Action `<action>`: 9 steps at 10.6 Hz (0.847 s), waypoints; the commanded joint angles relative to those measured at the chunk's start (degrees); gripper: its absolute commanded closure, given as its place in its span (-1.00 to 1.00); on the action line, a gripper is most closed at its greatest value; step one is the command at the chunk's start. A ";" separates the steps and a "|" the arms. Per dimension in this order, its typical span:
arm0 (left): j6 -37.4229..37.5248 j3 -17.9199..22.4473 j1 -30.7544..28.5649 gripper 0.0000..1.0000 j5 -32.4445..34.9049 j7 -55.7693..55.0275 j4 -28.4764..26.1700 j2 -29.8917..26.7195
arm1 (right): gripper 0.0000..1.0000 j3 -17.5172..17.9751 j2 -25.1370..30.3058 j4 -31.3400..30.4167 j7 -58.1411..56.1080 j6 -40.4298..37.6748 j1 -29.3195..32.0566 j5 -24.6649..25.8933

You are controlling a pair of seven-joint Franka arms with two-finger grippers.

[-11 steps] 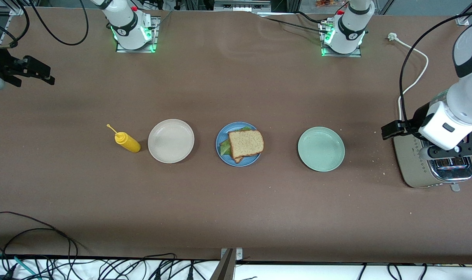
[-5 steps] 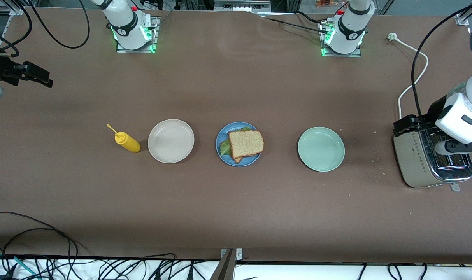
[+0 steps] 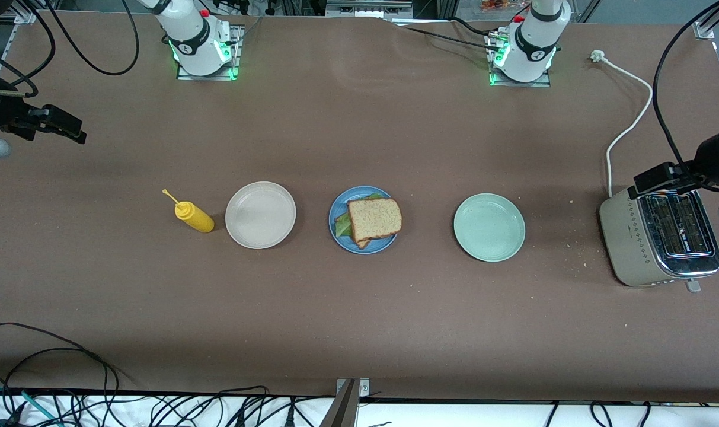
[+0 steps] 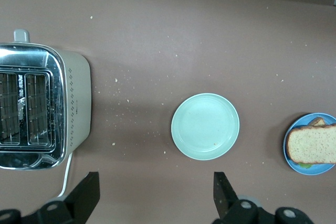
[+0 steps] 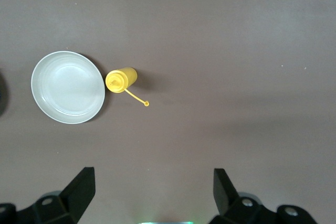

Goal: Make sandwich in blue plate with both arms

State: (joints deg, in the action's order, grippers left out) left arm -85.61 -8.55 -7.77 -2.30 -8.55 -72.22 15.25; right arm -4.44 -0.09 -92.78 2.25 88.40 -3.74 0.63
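On the table (image 3: 359, 308), midway between both arms' ends, the sandwich (image 3: 373, 220) rests on the blue plate (image 3: 335, 214), between a beige plate (image 3: 260, 214) and a pale green plate (image 3: 489, 227). Left end effector (image 4: 152, 195), fingers spread and empty, hangs over a toaster (image 3: 660, 240). Right end effector (image 5: 153, 190), also spread and empty, hangs over bare table.

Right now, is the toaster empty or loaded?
Looks empty: both slots of the toaster show only wire racks, with no bread visible in either view.
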 commanded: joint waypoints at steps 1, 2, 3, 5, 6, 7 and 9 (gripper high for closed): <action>0.18 3.10 5.11 -0.93 2.19 0.47 -5.90 -4.61 | -1.00 0.04 0.70 -1.09 0.56 1.51 0.14 -2.30; 0.09 3.62 6.00 -0.92 2.83 0.47 -8.17 -6.09 | -1.00 0.04 0.71 -1.00 0.56 1.51 0.14 -2.30; -0.69 6.85 8.62 -0.92 2.83 0.56 -10.98 -7.94 | -1.00 0.04 0.53 -0.74 0.56 1.34 -0.04 -2.30; -2.72 8.02 9.18 -1.00 2.31 0.47 -12.24 -8.48 | -1.00 0.04 0.09 -0.12 0.56 1.07 -0.13 -2.30; -2.72 7.94 8.39 -1.00 2.30 0.73 -12.15 -8.40 | -1.00 0.04 -0.34 -0.04 0.48 1.07 -0.13 -2.13; -2.72 7.59 7.08 -1.00 2.22 0.99 -11.89 -8.31 | -1.00 0.04 -0.52 -0.04 0.48 0.98 -0.04 -2.13; -2.72 7.67 7.06 -1.00 2.22 1.08 -11.80 -8.13 | -1.00 0.04 -0.52 0.14 0.30 0.98 -0.04 -2.12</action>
State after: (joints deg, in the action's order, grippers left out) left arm -87.28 -0.85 -0.36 -0.82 -8.54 -82.23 8.62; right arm -4.44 -0.57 -92.96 2.25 89.29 -3.80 -0.58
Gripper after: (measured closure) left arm 0.000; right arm 0.000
